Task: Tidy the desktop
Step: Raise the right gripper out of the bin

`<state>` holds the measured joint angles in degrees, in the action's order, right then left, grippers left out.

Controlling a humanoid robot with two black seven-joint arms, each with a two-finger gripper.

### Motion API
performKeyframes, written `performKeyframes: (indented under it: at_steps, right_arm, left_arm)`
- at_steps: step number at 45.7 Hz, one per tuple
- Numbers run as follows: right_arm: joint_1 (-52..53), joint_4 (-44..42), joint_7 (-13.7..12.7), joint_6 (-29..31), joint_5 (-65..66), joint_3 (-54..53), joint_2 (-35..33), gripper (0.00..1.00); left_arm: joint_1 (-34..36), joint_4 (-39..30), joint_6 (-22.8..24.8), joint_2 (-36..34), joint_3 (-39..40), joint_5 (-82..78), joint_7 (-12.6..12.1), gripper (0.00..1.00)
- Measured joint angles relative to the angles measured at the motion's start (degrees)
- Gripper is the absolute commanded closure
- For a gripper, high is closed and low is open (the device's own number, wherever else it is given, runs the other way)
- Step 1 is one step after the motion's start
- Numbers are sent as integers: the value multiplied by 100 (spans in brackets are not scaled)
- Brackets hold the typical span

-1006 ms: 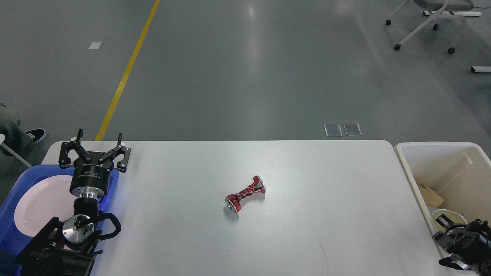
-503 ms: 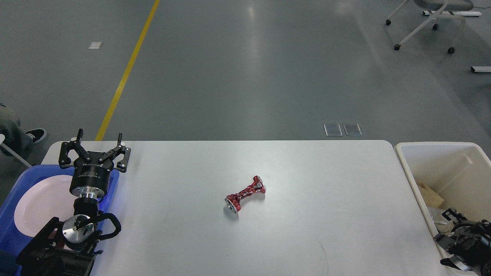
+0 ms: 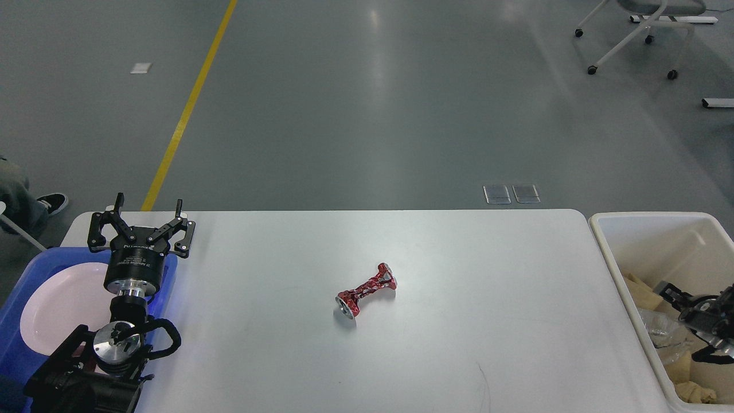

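Observation:
The white desktop holds one loose item, a crushed red can with a silver end, lying near the middle. My left gripper is open and empty above the table's far left corner, beside the blue tray. My right gripper is at the right edge over the beige bin, fingers spread and open, with nothing held between them. Most of the right arm is cut off by the frame edge.
A blue tray with a white plate sits at the left edge under my left arm. The bin holds brown paper scraps and a crumpled clear plastic cup. A wheeled chair stands far back right.
My right gripper has risen and shifted toward the far right over the bin, uncovering more of the bin's contents. The left arm and the can have not moved.

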<state>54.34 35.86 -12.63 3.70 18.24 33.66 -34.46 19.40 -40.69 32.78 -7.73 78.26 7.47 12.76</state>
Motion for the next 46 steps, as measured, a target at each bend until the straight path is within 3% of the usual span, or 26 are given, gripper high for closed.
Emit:
performKeyframes:
  at_steps: [13, 20, 28, 35, 46]
  right_arm:
    - [2346, 753, -2, 3319, 122, 382, -40, 0]
    - [3723, 1571, -22, 4388, 107, 749, 12, 0]
    - [5564, 2867, -52, 4649, -59, 1804, 397, 0]
    - [7153, 3768, -83, 4649, -963, 2640, 839, 0]
    - [9216, 5316, -151, 4531, -1608, 2973, 1008, 3]
  left_arm:
    - [3, 0, 0, 0, -1, 0, 0, 4]
    - [3, 0, 0, 0, -1, 0, 0, 4]
    - [3, 0, 0, 0, -1, 0, 0, 4]
    - [3, 0, 0, 0, -3, 0, 0, 4]
    - [-6, 0, 0, 0, -4, 0, 5, 4]
